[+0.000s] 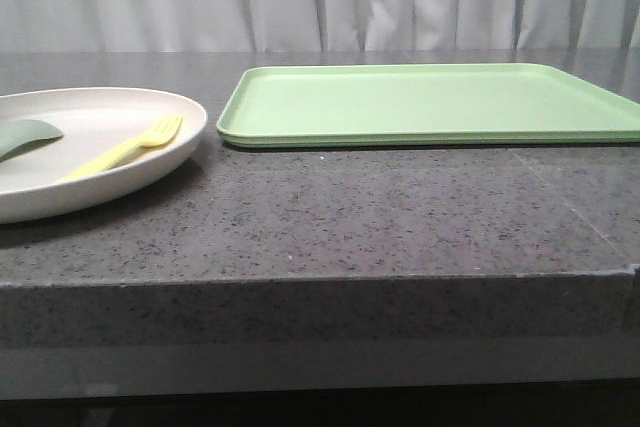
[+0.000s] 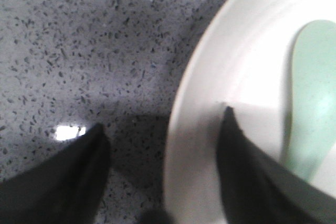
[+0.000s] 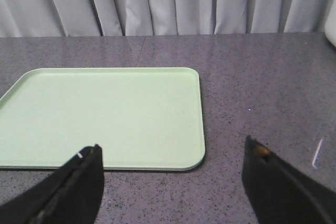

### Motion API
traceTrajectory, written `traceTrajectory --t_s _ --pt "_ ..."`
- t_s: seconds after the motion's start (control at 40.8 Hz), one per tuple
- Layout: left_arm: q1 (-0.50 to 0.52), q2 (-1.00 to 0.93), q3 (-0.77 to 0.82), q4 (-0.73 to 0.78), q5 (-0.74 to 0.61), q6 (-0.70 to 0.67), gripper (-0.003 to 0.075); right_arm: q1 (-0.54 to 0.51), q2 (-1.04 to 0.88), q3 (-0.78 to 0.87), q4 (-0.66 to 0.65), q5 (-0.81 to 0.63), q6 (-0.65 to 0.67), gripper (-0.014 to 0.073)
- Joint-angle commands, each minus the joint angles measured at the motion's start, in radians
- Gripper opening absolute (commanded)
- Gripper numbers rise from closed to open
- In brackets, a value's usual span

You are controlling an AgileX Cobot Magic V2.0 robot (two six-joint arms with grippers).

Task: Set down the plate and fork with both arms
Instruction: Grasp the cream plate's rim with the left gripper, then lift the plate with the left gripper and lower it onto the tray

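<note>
Large round cream-white plate (image 1: 95, 112), shallow with a raised rim, matte plastic look, sits at the left edge of the front view on the dark speckled grey stone worktop (image 1: 330, 217), partly cut off by the frame. Small pale-yellow plastic fork (image 1: 125, 148) with short tines lies inside the plate, tines pointing toward upper right, handle toward lower left. Muted grey-green spoon-like utensil (image 1: 27, 136) also lies in the plate, left of the fork, apart from it. Flat rectangular light-green tray (image 1: 430, 102) lies on the worktop in the upper right of the front view, just beside the plate's rim, not clearly touching.

Left wrist view: left gripper (image 2: 163, 129) spread wide, one dark finger over the bare worktop, the other over the plate's rim area (image 2: 210, 77); blurry, so contact with the rim is hard to confirm. The grey-green utensil (image 2: 312, 103) shows at the right edge.

Right wrist view: right gripper (image 3: 173, 153) spread wide and holding nothing, above the worktop with the tray (image 3: 100, 116) in the left half of the frame.
</note>
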Motion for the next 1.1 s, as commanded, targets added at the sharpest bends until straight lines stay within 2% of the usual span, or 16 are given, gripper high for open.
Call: traceTrajectory --t_s 0.0,0.171,0.318,0.539,0.71,0.906,1.078 --pt "0.001 -0.025 -0.025 0.008 -0.020 -0.004 0.0197 -0.004 0.011 -0.036 -0.011 -0.075 -0.006 0.0572" --pt "0.001 -0.025 -0.025 0.006 -0.020 -0.004 -0.0019 -0.004 0.011 -0.036 -0.011 -0.075 -0.006 0.0572" --pt "0.011 -0.027 -0.030 -0.034 -0.020 -0.004 -0.0018 -0.004 0.011 -0.036 -0.011 -0.075 -0.006 0.0572" --pt "0.101 -0.041 -0.090 -0.187 -0.018 0.000 -0.0018 -0.004 0.011 -0.036 -0.011 -0.075 -0.006 0.0572" --pt "0.147 -0.050 -0.166 -0.312 0.007 0.059 -0.0018 -0.004 0.011 -0.036 -0.011 -0.069 -0.006 0.0572" --pt "0.128 -0.048 -0.238 -0.399 0.003 0.059 -0.0018 -0.004 0.011 -0.036 -0.011 -0.068 -0.006 0.0572" --pt "0.067 -0.039 -0.265 -0.463 -0.047 0.059 -0.0018 -0.004 0.011 -0.036 -0.011 -0.069 -0.006 0.0572"
